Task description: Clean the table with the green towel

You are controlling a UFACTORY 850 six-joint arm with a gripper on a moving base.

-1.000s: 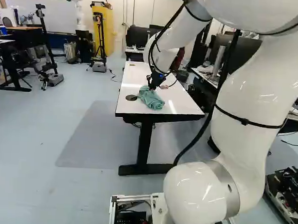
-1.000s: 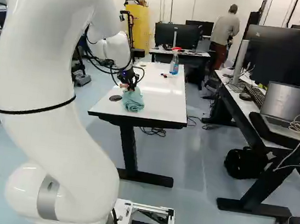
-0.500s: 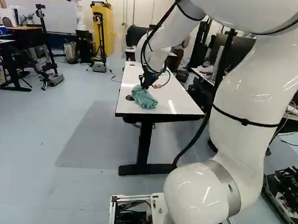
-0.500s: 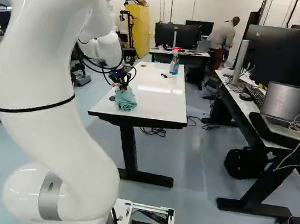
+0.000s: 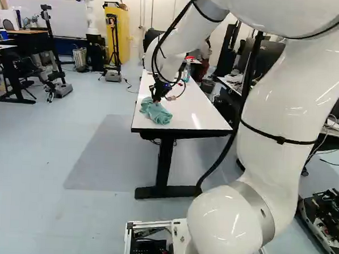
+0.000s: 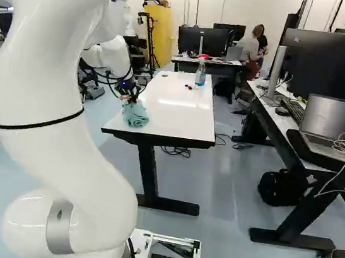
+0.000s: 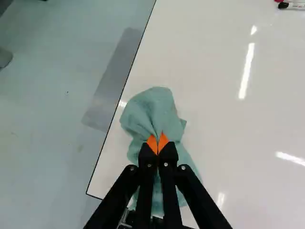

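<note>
Rising from the joint at the foot of both base views, my white arm (image 5: 284,99) bent forward over the white table (image 6: 180,117). To its right, in the right base view, stood a side desk (image 6: 280,121) with an open laptop (image 6: 339,120) on it and a black bag (image 6: 279,187) beneath. Over the near part of the table, close to its left edge, my pincer (image 5: 157,99) pointed down at the green towel (image 7: 152,112). In the wrist view my pincer (image 7: 157,143) had its two fingers drawn together, a bunched fold of the towel nipped between the orange pads (image 7: 151,143). The rest of the cloth lay rumpled around and under them on the tabletop. Farther along the table lay some markers (image 6: 189,86), and near them a spray bottle (image 6: 200,75) with a red top stood upright. Beyond the table were a black monitor (image 6: 193,41) and a yellow cabinet (image 6: 162,35).
</note>
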